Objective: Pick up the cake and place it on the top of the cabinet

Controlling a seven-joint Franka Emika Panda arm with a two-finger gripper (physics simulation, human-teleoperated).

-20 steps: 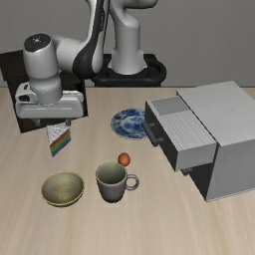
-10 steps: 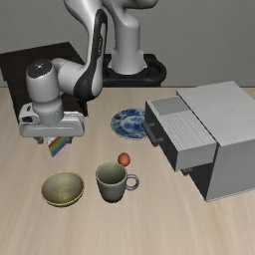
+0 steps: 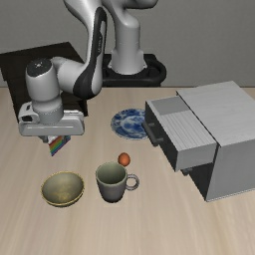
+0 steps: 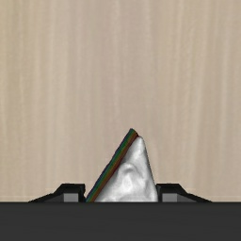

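The task is at its first step. The cake (image 3: 62,145) lies on the table (image 3: 199,231) at the exterior view's left, well apart from the cabinet (image 3: 227,108) at the right. The gripper (image 3: 56,138) is low over the cake. In the wrist view its jaws stand apart, one on each side of the slice (image 4: 127,174), touching it at each flank, so I judge them closed on it and gripping. Nothing is lifted. What is left: raise the cake, carry it right past the plate (image 3: 127,122) and mug (image 3: 113,181), and set it on the cabinet's top, which is bare.
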